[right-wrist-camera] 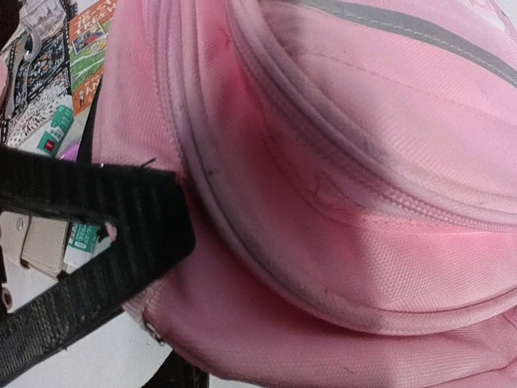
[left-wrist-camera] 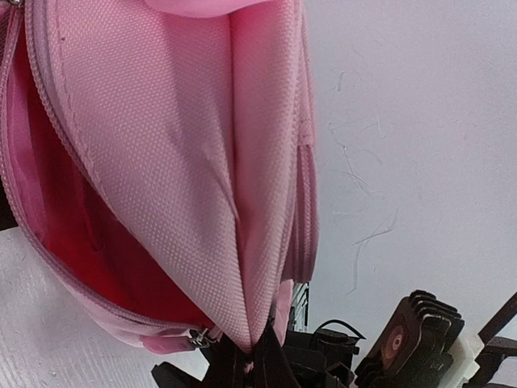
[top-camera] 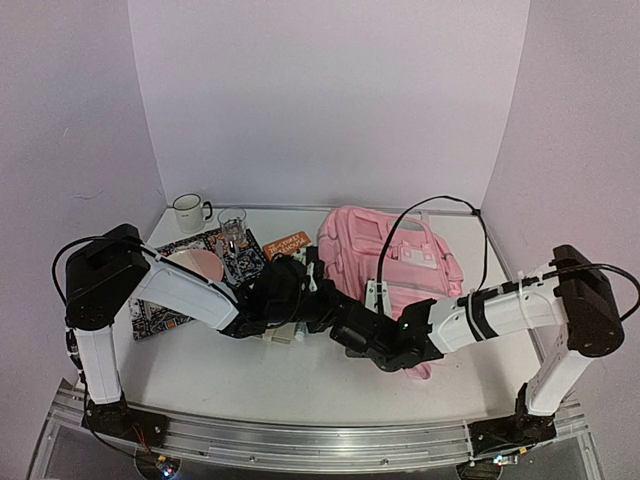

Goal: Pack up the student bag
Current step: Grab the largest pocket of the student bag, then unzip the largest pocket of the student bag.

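Pinching a fold of the student bag (top-camera: 400, 250), the left fingers (left-wrist-camera: 277, 370) are clamped together on the pink fabric beside an open zip pocket. Bag lies on the tabletop (top-camera: 250, 380), right of centre, toward the far side. Right arm (top-camera: 500, 310) reaches left along the bag's near edge; cannot tell if its fingers are apart or together. Black strap (right-wrist-camera: 97, 210) crosses the right wrist view. Mug (top-camera: 187, 212) sits far left.

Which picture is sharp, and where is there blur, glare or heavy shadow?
Top view: even, soft light, only faint shadows on the table, no glare. Left wrist view: the weave of the bag is sharp, its inside in deep red shade. Right wrist view: the bag looks slightly soft, and the black strap in front is dark.
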Robot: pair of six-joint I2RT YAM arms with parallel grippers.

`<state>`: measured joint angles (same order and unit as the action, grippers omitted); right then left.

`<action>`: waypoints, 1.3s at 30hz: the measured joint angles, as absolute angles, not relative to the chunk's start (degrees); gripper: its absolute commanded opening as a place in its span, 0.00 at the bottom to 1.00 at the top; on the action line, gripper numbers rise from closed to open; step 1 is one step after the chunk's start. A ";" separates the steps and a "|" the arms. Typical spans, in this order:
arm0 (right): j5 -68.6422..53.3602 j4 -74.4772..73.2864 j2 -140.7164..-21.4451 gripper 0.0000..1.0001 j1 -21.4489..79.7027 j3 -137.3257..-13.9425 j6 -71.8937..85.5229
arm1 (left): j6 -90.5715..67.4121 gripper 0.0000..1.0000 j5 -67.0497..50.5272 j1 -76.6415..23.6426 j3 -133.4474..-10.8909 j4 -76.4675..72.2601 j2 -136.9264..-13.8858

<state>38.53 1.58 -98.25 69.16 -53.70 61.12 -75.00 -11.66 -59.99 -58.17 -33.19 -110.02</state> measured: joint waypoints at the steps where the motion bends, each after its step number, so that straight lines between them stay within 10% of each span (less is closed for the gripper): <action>1: 39.04 1.56 -98.52 0.29 69.14 -53.81 61.69 | -75.10 0.00 -11.55 -59.99 -58.17 -33.23 -110.02; 8: 40.51 1.31 -98.85 0.00 68.78 -53.98 63.09 | -75.11 0.00 -10.73 -60.01 -58.17 -33.72 -110.02; 39: 26.48 -8.08 -73.11 0.00 66.91 -41.62 52.67 | -52.43 0.03 -22.15 -48.42 -71.99 -16.00 -116.35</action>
<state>26.48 -8.08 -73.11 66.91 -41.62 52.67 -52.43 -22.15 -48.42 -71.99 -16.00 -116.35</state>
